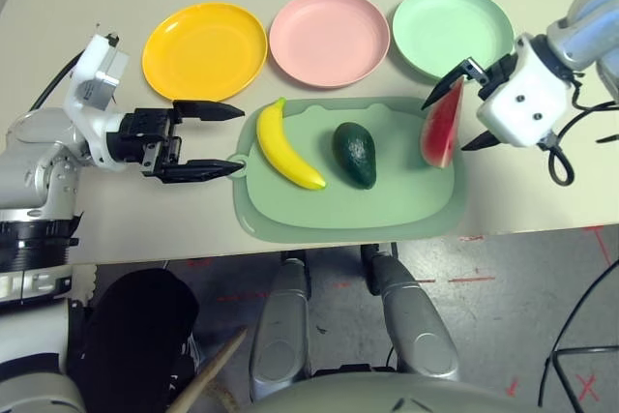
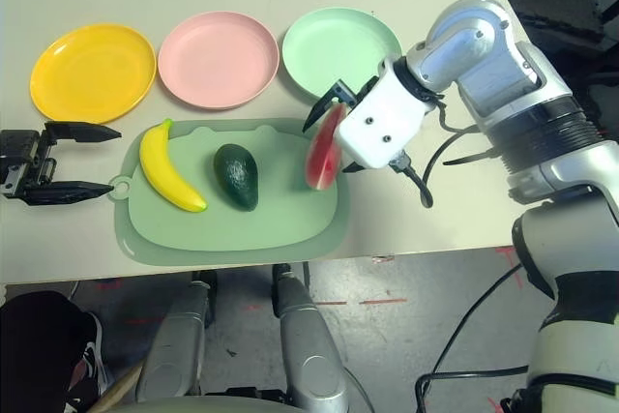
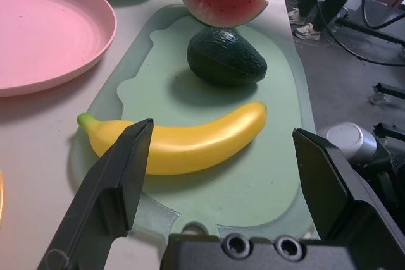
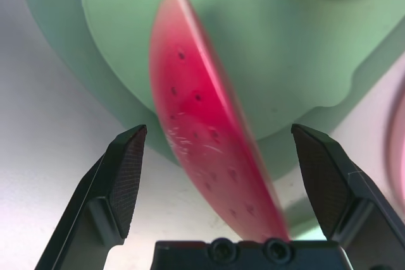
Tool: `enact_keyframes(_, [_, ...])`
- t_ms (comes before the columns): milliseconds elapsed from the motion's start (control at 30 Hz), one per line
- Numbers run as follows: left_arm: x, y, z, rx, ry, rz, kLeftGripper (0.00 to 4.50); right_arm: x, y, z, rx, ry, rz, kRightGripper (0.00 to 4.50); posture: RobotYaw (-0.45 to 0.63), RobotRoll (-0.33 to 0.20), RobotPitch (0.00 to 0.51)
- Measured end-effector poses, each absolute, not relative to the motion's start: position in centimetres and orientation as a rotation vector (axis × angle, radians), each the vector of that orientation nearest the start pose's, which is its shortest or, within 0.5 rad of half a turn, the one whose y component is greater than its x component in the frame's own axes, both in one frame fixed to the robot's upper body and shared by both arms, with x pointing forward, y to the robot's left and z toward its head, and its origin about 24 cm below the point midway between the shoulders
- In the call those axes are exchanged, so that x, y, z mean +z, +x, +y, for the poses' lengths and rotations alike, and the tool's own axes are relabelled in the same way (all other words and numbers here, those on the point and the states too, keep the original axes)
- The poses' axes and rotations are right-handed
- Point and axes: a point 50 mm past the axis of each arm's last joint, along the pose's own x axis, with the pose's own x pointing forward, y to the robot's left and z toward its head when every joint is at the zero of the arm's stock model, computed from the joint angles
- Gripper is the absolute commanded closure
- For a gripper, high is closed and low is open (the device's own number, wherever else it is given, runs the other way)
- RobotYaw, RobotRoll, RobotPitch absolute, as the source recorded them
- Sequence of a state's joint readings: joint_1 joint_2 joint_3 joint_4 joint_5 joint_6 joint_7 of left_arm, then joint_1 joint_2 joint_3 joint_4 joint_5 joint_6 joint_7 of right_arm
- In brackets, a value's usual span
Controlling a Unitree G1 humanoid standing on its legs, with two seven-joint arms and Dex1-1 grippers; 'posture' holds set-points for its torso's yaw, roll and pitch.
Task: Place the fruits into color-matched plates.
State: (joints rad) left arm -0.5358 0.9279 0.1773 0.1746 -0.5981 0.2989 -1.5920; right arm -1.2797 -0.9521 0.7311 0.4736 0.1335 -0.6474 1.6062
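Watermelon (image 1: 441, 125) stands on edge at the mat's (image 1: 387, 210) right end, and we have our right gripper (image 4: 218, 169) around it with jaws wide open, one finger on each side, not yet touching. Banana (image 1: 287, 146) and avocado (image 1: 355, 154) lie on the same mat; the yellow plate (image 1: 204, 49), pink plate (image 1: 329, 37) and green plate (image 1: 452, 31) sit bare behind it on the worktop. Our left gripper (image 1: 208, 139) hovers just left of the banana, jaws open, holding nothing. We judge the first pick is in hand: next we must close squarely on the wedge's flat faces, lift, and carry it to the pink plate
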Motion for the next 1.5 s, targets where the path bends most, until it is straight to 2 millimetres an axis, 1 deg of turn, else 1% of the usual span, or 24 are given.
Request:
enact_keyframes(200, [23.1,26.9,26.6,-1.375,0.347,-0.016,0.02,26.7,32.3,-16.3,1.644,-1.785,0.064,0.0,-0.01,0.0,0.409])
enact_keyframes(467, [23.0,26.9,26.6,-1.373,0.347,-0.01,0.02,26.7,32.6,-15.9,1.632,-1.805,0.061,0.0,0.0,0.0,0.41])
enact_keyframes(600, [22.9,26.8,26.6,-1.372,0.343,-0.004,0.02,26.6,32.7,-16.2,1.621,-1.81,0.084,0.0,-0.01,0.0,0.409])
enact_keyframes(667, [22.9,26.8,26.6,-1.371,0.344,-0.003,0.0,26.6,32.8,-16.2,1.616,-1.809,0.092,0.3,-0.01,0.0,0.409])
enact_keyframes(700, [22.9,26.8,26.6,-1.37,0.344,-0.003,0.0,26.5,32.9,-16.2,1.615,-1.806,0.092,0.37,-0.01,0.0,0.409])
enact_keyframes(767, [22.9,26.8,26.6,-1.369,0.344,-0.003,0.0,26.5,32.9,-16.2,1.615,-1.81,0.087,1.01,-0.01,0.0,0.408])
enact_keyframes(867, [22.9,26.8,26.6,-1.367,0.345,-0.003,0.0,26.6,32.9,-16.1,1.612,-1.81,0.077,2.16,-0.01,0.0,0.409])
enact_keyframes(900, [22.9,26.8,26.6,-1.366,0.345,-0.003,0.0,26.7,32.9,-16.2,1.609,-1.809,0.074,2.45,-0.02,0.0,0.408])
enact_keyframes(1167, [22.9,26.9,26.6,-1.364,0.349,-0.006,0.0,26.9,32.9,-16.1,1.6,-1.799,0.077,2.45,-0.02,0.0,0.409])
enact_keyframes(1300, [22.9,26.9,26.7,-1.361,0.348,-0.006,0.0,27.4,32.6,-16.0,1.595,-1.757,0.067,2.45,-0.02,0.0,0.408])
enact_keyframes(1367, [22.9,26.9,26.7,-1.361,0.349,-0.007,0.0,27.9,32.5,-15.9,1.589,-1.726,0.068,2.45,-0.03,0.0,0.407])
enact_keyframes(1500, [23.0,27.0,26.8,-1.357,0.352,-0.01,0.0,29.6,32.0,-15.6,1.579,-1.661,0.058,2.45,-0.03,0.0,0.405])
